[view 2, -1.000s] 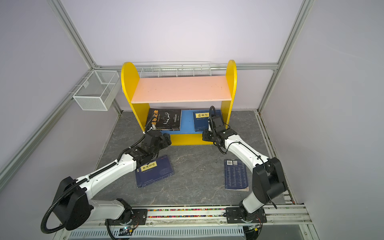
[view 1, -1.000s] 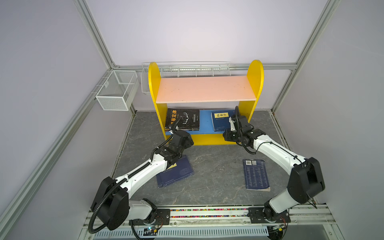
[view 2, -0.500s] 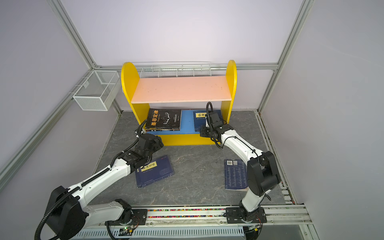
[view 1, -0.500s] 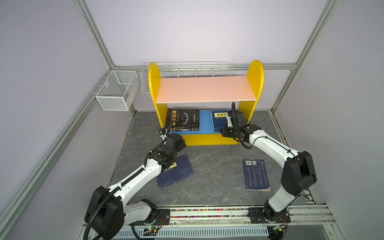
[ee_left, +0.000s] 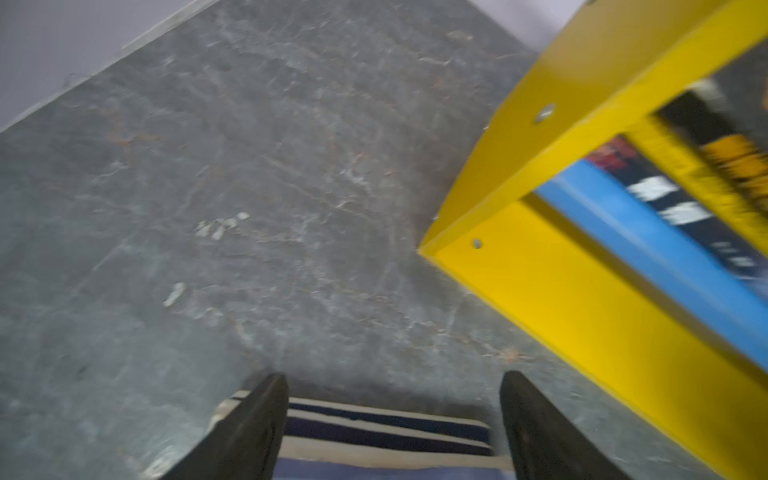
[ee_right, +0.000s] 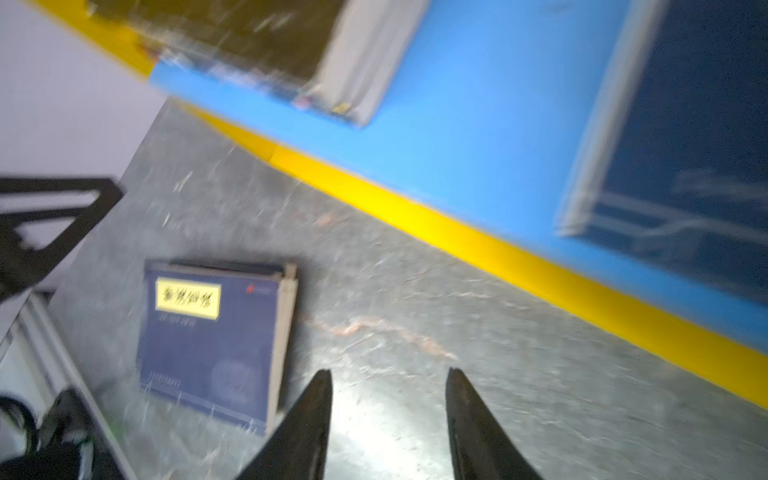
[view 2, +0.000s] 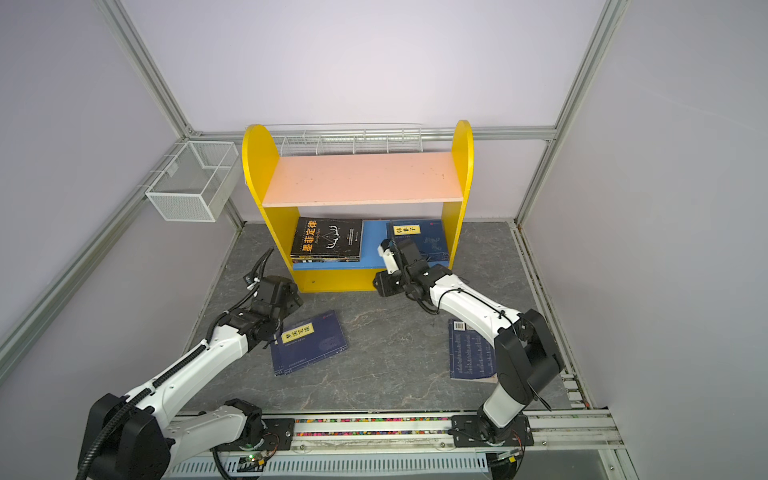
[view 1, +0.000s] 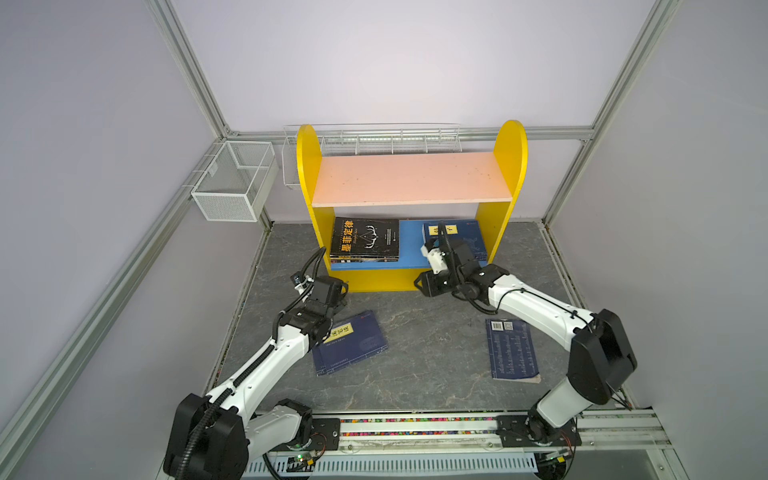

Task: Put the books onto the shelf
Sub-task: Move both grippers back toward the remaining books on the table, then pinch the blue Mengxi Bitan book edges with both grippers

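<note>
Grey table (view 1: 432, 353) in both top views: shelf (view 1: 515, 166) at its back edge, with black books (view 1: 365, 241) and a navy book (view 1: 473, 232) flat on the blue board (view 1: 409, 249). Left book (view 1: 353, 345) and right book (view 1: 513, 349) lie near opposite table edges, with open room between them.

Left wrist: left gripper (ee_left: 392, 376) spread wide and empty above the left book's edge, near the shelf's front corner.

Right wrist, blurred: right gripper (ee_right: 389, 370) partly open and empty over bare table before the board's front edge.

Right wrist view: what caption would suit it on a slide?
Open pincer above the grey tabletop, one navy book lying nearby, more books stacked on the shelf's blue board.
</note>
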Motion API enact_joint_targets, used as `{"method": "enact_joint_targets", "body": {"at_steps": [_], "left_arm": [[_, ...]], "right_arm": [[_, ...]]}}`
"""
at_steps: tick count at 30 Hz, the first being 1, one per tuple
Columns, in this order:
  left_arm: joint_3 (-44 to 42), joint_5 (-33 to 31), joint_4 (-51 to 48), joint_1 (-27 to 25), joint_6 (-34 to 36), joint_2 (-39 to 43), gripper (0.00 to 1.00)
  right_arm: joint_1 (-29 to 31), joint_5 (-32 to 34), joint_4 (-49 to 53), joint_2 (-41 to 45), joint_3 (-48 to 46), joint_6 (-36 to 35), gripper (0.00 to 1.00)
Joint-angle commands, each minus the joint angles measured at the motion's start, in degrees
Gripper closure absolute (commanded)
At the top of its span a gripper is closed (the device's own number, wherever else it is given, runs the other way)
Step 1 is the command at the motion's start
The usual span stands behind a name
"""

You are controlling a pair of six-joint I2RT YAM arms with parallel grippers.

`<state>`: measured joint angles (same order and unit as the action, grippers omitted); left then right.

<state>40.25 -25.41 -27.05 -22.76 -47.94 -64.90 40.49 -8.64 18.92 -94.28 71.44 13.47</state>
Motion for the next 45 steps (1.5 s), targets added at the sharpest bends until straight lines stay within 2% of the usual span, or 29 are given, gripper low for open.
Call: {"method": "enact_joint_targets", "body": {"at_steps": [1, 4, 7, 13, 17, 19, 25, 33, 42, 45], "left_arm": [[-2.4, 2.6, -6.1, 0.9, -0.5, 0.9, 0.19], [-3.2, 4.9, -9.9, 1.0, -0.5, -0.3, 0.19], [-2.3, 5.2, -14.8, 1.0, 0.1, -1.3, 0.2], [-3.3, 9.7, -14.9, 0.9, 4.2, -3.1, 0.22], [-3.5, 13.2, -13.6, 1.0, 6.5, -6.5, 0.23], [-3.5, 14.7, -12.7, 1.0, 7.4, -8.6, 0.27], [-2.3, 18.1, -10.9, 1.0, 9.6, -13.9, 0.49], [-2.4, 20.6, -9.2, 0.7, 11.3, -13.6, 0.58], [-1.7, 25.0, -6.8, 0.1, 13.8, -13.0, 0.6], [-1.3, 27.2, -5.3, -0.3, 15.1, -11.9, 0.61]], "right_arm": [[6.9, -5.1, 1.7, -4.7, -0.2, -11.1, 0.42], [9.9, -9.3, 4.6, -10.4, 2.9, -14.0, 0.31], [10.1, -13.4, 5.5, -14.0, 5.2, -15.3, 0.26], [7.8, -24.1, 5.8, -22.2, 10.1, -15.1, 0.25], [6.9, -28.3, 5.7, -26.0, 12.3, -13.7, 0.28], [6.9, -29.9, 5.9, -27.1, 13.1, -13.7, 0.29], [6.8, -32.2, 6.0, -29.0, 14.3, -13.5, 0.33], [6.5, -34.0, 3.3, -24.6, 14.1, -13.1, 0.46], [5.5, -35.6, 0.5, -19.9, 13.9, -10.7, 0.62], [5.1, -34.8, -1.5, -19.6, 12.9, -8.8, 0.76]]}}
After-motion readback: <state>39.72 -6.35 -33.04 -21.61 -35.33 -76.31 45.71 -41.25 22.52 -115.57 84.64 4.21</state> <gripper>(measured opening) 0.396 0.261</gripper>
